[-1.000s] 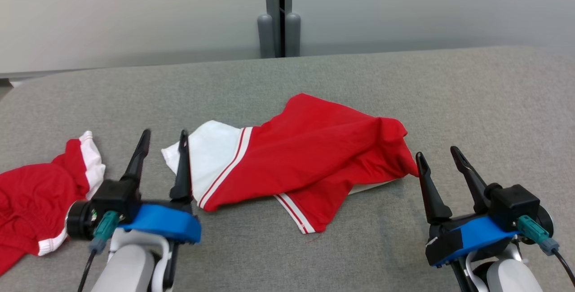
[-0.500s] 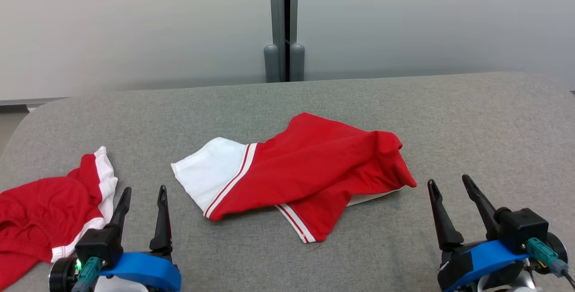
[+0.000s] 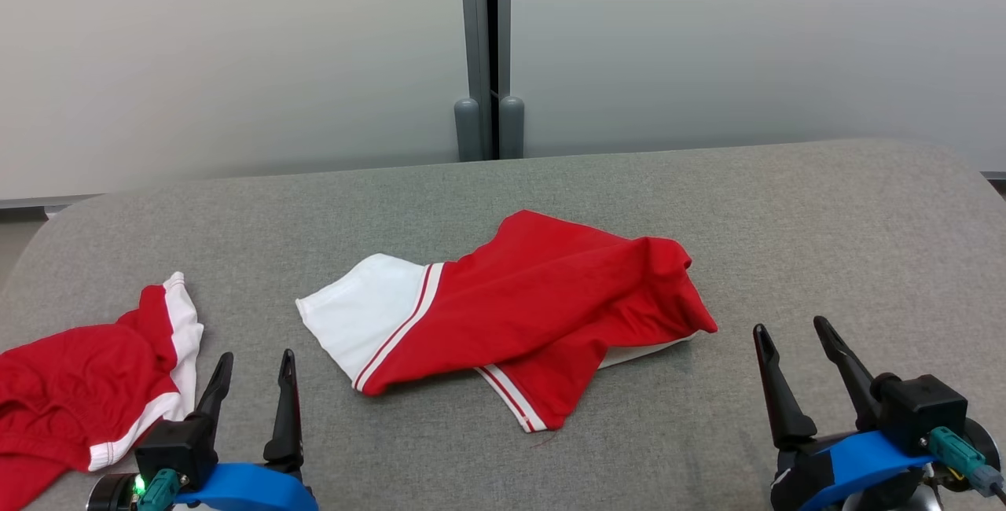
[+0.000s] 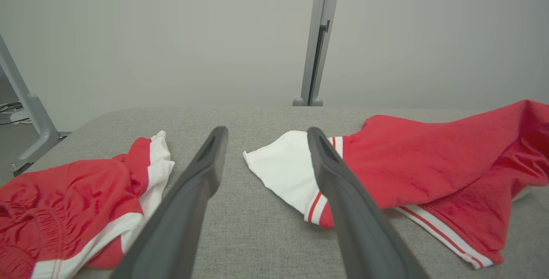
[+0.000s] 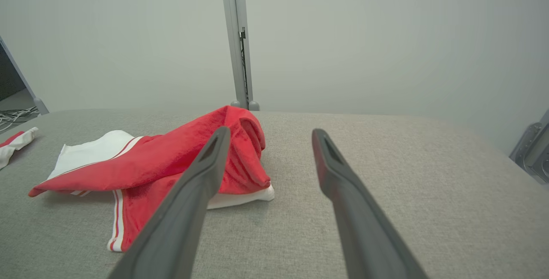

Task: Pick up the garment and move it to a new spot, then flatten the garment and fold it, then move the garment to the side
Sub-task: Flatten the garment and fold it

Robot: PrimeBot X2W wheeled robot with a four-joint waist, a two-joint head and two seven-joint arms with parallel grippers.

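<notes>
The left gripper and right gripper stand wide and empty, while the garment lies crumpled, not yet flattened or folded.

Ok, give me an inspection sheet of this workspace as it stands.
Surface: grey padded table, flat.
Job's things: red-and-white garment lying rumpled mid-table, not flattened or neatly folded.
Clutter: second red-and-white garment bunched at the table's left edge.
Grippers: left gripper and right gripper both open, holding nothing, clear of the cloth.
Cables: green-plug lead at the right wrist; loose wires on the floor.
Surroundings: pale wall, grey post.
</notes>
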